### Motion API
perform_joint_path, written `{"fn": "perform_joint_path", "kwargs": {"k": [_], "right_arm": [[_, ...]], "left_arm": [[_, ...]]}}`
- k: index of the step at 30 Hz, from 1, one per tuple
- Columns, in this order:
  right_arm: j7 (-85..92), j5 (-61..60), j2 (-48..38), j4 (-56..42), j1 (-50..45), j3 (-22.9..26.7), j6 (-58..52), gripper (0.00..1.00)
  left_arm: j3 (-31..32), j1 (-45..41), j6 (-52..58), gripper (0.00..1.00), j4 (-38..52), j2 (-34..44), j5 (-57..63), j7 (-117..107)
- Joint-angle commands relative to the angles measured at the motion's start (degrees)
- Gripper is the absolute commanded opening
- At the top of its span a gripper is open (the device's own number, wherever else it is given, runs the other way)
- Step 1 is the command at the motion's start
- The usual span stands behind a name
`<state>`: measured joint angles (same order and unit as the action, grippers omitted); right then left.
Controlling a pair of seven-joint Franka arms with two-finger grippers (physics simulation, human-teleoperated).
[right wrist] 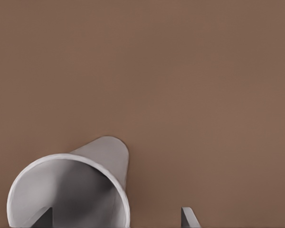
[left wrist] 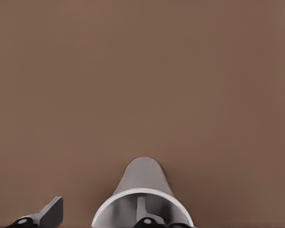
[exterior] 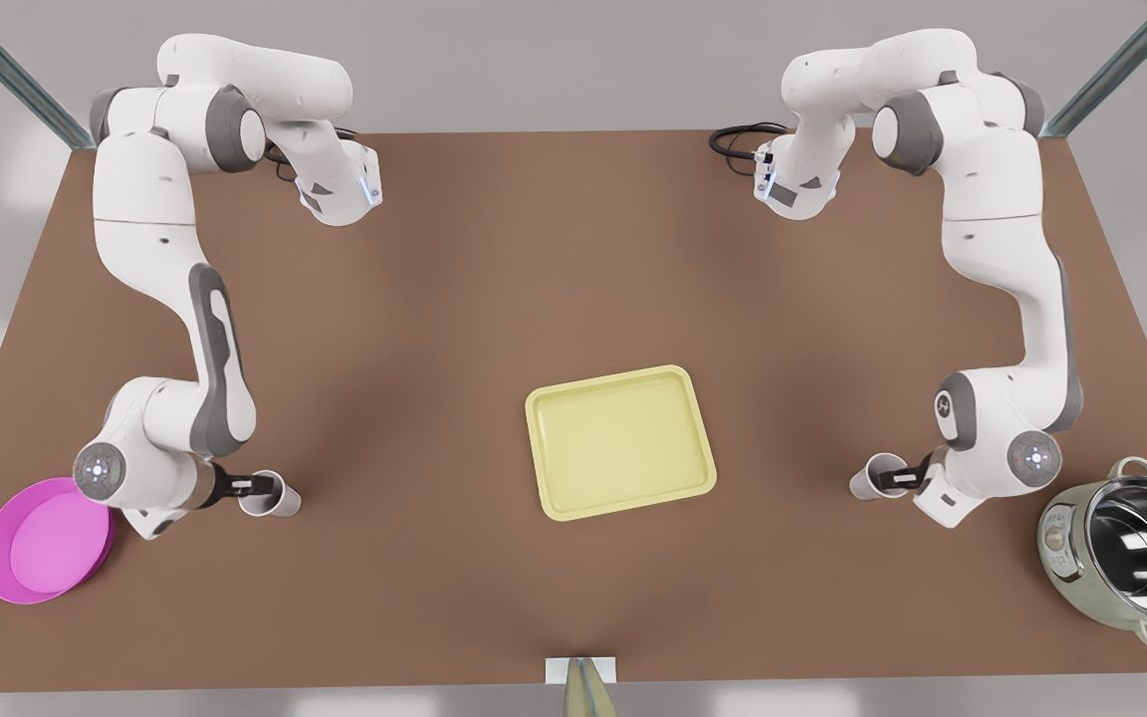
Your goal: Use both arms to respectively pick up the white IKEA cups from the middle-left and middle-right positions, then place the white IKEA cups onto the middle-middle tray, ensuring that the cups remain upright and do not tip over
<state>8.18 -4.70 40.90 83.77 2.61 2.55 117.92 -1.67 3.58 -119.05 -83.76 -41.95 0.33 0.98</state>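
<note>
Two white cups stand upright on the brown table. One cup (exterior: 280, 501) is at the front view's left, and the gripper (exterior: 257, 486) of the arm there reaches over its rim. The other cup (exterior: 864, 483) is at the front view's right, under that arm's gripper (exterior: 890, 479). The pale yellow tray (exterior: 619, 443) lies between them with nothing on it. My left gripper (left wrist: 99, 202) is open, one finger inside its cup (left wrist: 142, 173) and one outside. My right gripper (right wrist: 116, 209) is also open and straddles the wall of its cup (right wrist: 104, 152).
A magenta dish (exterior: 41, 543) lies close behind the arm at the front view's left. A big steel pot (exterior: 1126, 553) stands at the front view's right edge, near the other arm. Bare table separates each cup from the tray.
</note>
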Motion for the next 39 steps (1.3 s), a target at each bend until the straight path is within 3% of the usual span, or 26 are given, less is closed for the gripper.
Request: {"fn": "perform_joint_path", "kwargs": {"k": [1,6,10,16,19,22,24,27,39], "right_arm": [[0.43,-0.22,0.06,0.43,0.02,0.0,3.89,1.0],[0.69,-0.31,1.2,0.7,0.11,0.0,4.42,1.0],[1.05,-0.14,1.9,0.78,0.46,0.0,4.42,0.62],[1.14,0.04,2.43,0.61,0.11,-0.09,4.6,0.36],[1.22,0.13,2.08,-0.1,-0.24,-0.17,4.51,0.23],[1.05,0.13,1.55,-0.27,-0.33,-0.52,4.25,0.21],[0.43,-0.14,-2.49,-0.18,-0.42,-5.26,2.14,0.21],[-2.72,-0.05,-3.28,-0.27,-2.96,-9.84,2.14,0.21],[-37.18,0.48,0.85,-4.58,-28.19,-10.02,14.62,0.21]], "left_arm": [[0.35,-0.24,-0.66,0.52,0.0,0.02,-0.59,-1.25],[0.7,-0.42,-1.01,0.47,0.09,-1.56,-5.52,-1.34],[0.96,-0.59,-0.92,0.34,0.09,-1.3,-7.01,-1.42],[1.4,-2.18,-0.66,0.21,-0.52,0.55,-6.84,-1.34],[2.28,-4.55,2.59,0.21,-0.43,2.4,-6.75,-6.34],[2.37,-12.36,5.31,0.21,0.7,2.57,-6.57,-19.16],[7.46,-16.67,6.99,0.21,1.32,3.54,-6.57,-32.96],[8.87,-18.79,7.17,0.21,1.94,4.68,-6.49,-37.01],[10.19,-21.95,-1.89,0.24,1.59,-0.77,-6.57,-38.69]]}}
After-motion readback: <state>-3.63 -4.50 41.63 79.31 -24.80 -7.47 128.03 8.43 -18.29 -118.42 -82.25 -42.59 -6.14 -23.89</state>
